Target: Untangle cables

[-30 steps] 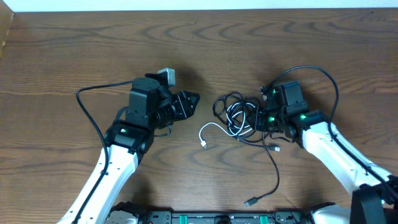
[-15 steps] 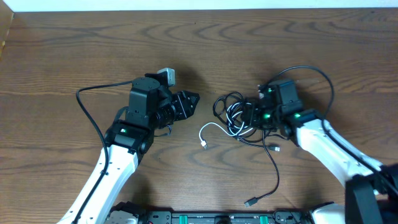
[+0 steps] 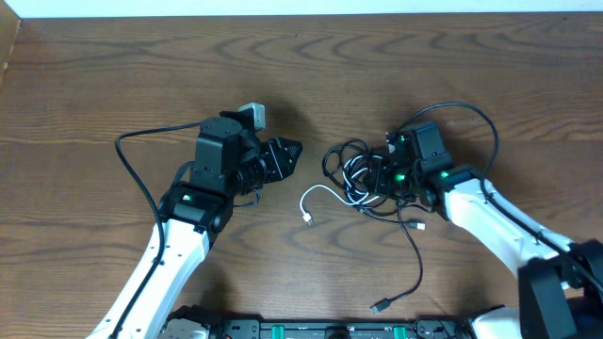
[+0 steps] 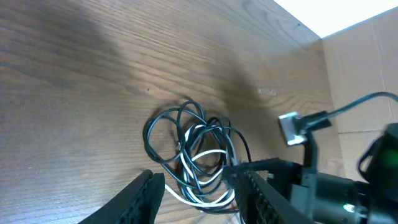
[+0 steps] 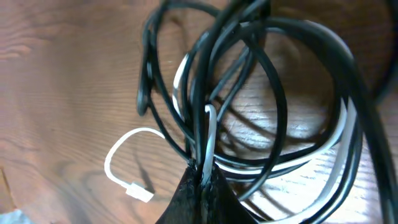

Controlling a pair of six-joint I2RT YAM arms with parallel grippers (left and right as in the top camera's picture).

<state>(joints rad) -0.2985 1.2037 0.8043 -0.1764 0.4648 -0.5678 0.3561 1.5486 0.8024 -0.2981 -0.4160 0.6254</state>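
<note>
Right end effector point(image 5: 202, 179) is pinching the cables point(image 3: 353, 174) at their right edge — left end effector point(image 3: 287, 155), half-open and empty, is hanging near their left side.

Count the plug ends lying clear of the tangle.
3: white plug left of the tangle, black plug just below it, second black plug farther below; more may be hidden.

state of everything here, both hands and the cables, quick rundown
left hand, open, empty, apart from the cables
right hand, shut, pinching white and black strands of the cable tangle
cable tangle, knotted, looped together
white cable, one plug end lying free outside the tangle
black cable, one end trailing loose out of the tangle
</note>
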